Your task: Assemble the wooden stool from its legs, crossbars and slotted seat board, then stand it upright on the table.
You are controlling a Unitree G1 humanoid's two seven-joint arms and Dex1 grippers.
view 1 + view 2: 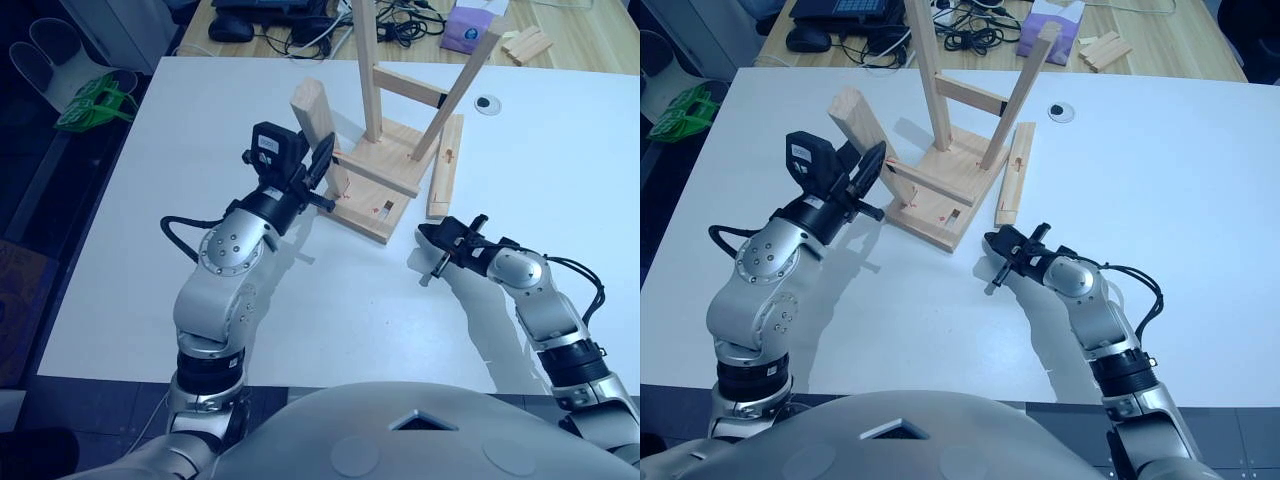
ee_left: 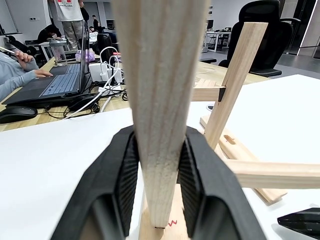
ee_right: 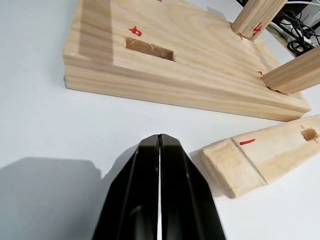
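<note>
The slotted seat board (image 1: 372,216) lies flat on the white table with two legs (image 1: 370,70) standing up from it, joined by a crossbar (image 1: 410,88). My left gripper (image 1: 322,165) is shut on a third leg (image 1: 313,110), held tilted with its lower end at the board's near left corner; a second crossbar (image 1: 380,172) runs along beside it. In the left wrist view both pads (image 2: 125,170) press on this leg (image 2: 162,75). A loose leg (image 1: 446,165) lies to the right of the board. My right gripper (image 1: 428,236) hovers shut and empty just in front of the board, near an empty slot (image 3: 149,49).
A small black disc (image 1: 487,104) sits on the table behind the stool. Beyond the table's far edge is a wooden desk with a keyboard (image 1: 260,5), cables, a purple box (image 1: 468,25) and wood offcuts (image 1: 527,45). Bare table spreads to the front and right.
</note>
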